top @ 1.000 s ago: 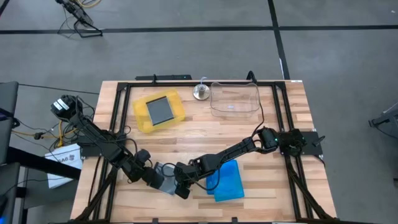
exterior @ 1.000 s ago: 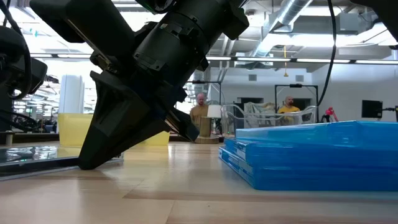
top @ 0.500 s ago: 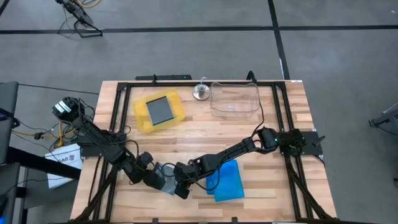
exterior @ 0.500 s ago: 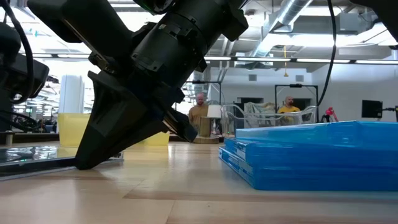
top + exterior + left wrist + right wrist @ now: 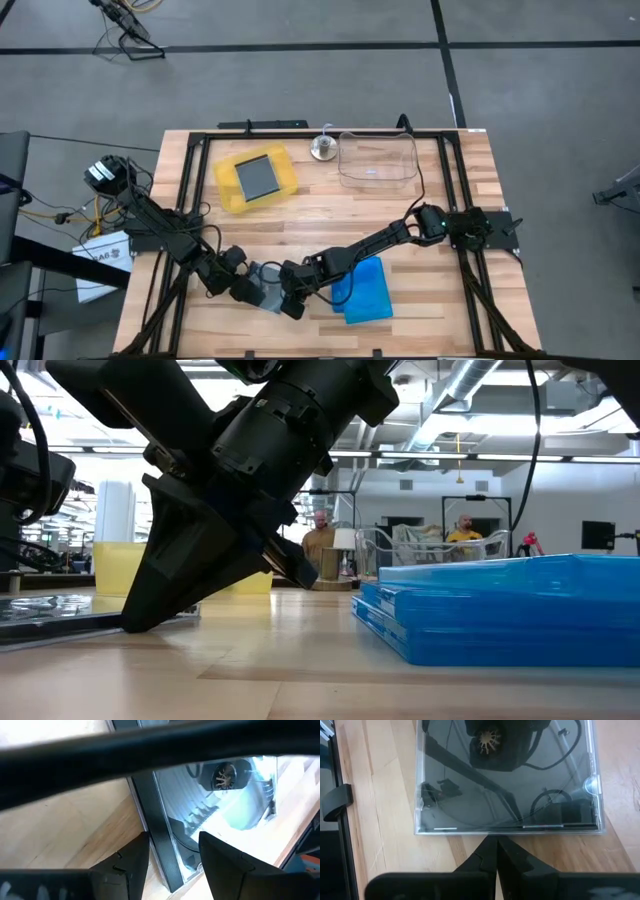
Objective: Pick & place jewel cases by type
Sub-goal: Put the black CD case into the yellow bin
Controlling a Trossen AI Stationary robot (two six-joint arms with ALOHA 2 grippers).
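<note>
I am mid-pick on a clear-grey jewel case (image 5: 266, 290) that lies flat on the bench (image 5: 320, 215) near its front edge, left of the middle. My left tool (image 5: 172, 852) is down at the case's hinge side with its fingers part open, one on each side of the dark spine edge; from the wrist view I cannot tell whether they have a real bite yet. My right tool (image 5: 496, 851) has its fingers pressed together into a wedge, tip touching the opposite edge of the case, which I read as bracing it so the case cannot slide while the left gets under it.

Just beside it, toward the front edge's middle, sits the stack of blue jewel cases (image 5: 364, 290). One grey case already lies in the yellow tray (image 5: 228, 190) near the back-left corner, so that is probably where this one goes; the clear tub (image 5: 378, 160) near the back edge looks empty.

Next I would close the left tool on the spine, keep the right braced until the edge lifts, then raise the case level and carry it to the tray. A thin, slick case could slip from a shallow pinch.
</note>
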